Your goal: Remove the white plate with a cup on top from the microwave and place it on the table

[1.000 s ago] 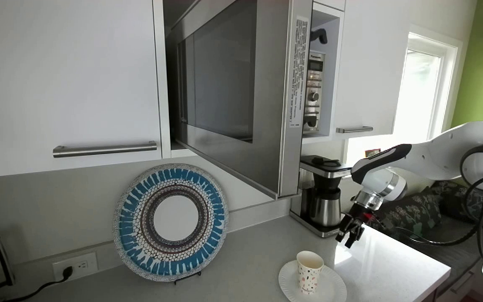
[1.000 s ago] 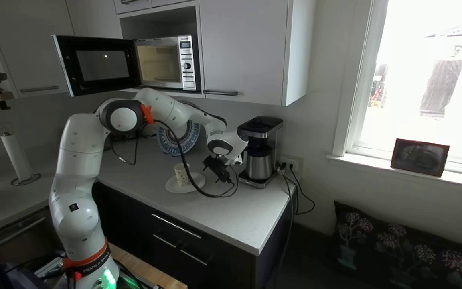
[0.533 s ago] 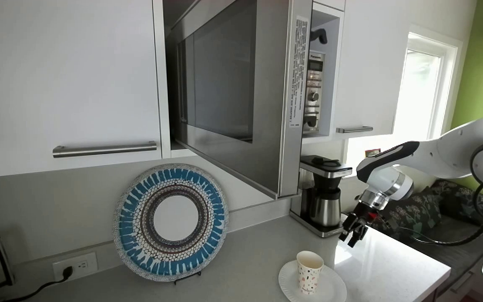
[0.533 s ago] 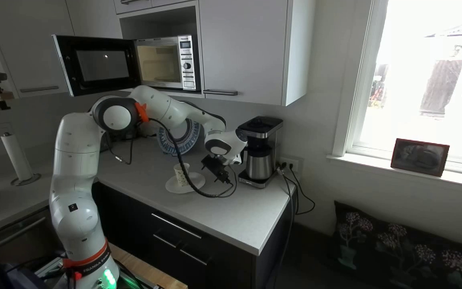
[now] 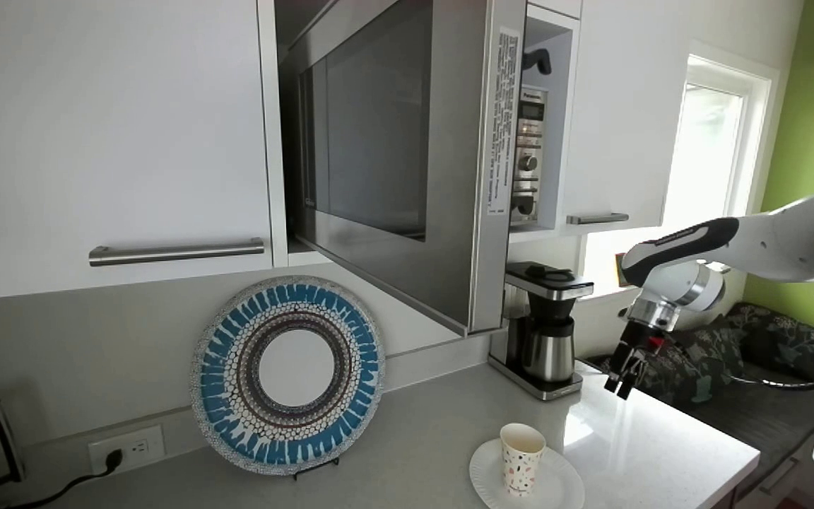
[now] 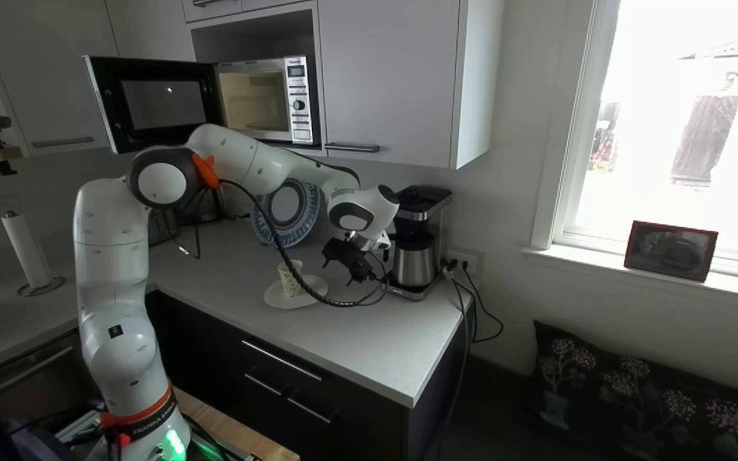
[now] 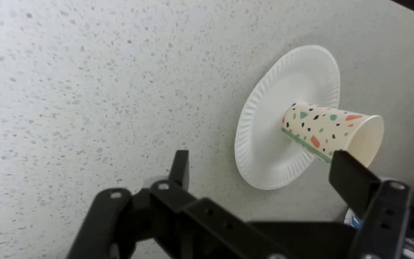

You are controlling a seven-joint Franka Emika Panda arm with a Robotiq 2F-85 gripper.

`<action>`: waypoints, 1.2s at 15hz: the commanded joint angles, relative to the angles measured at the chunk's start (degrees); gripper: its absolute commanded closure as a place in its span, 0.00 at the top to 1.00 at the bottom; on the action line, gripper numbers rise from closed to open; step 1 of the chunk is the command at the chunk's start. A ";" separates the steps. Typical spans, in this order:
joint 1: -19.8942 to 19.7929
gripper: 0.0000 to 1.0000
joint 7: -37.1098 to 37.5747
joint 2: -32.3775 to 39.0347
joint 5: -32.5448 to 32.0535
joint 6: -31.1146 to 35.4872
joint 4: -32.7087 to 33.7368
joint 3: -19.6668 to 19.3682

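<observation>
The white plate [image 7: 266, 140] lies on the surface [image 7: 102, 104], and the cup [image 7: 318, 129] stands upright on it; the gripper [image 7: 260, 155] hangs above the surface with its jaws spread wide, apart from plate and cup; in both exterior views the microwave [image 6: 298, 97] stands open in a cabinet recess [image 6: 247, 46] above.

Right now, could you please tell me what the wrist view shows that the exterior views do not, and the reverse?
Only the wrist view shows the green stripe down the cup, and only there does the table look clearly speckled.

Only the exterior views show the microwave with its door standing open, the coffee maker and the window.

All share the plate lying on the table, the cup standing on it, and the gripper, which is clear of both; its open jaws read best in the wrist view.
</observation>
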 commanded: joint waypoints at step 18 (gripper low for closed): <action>5.60 1.00 7.62 -27.80 -8.69 -9.78 -11.35 -4.05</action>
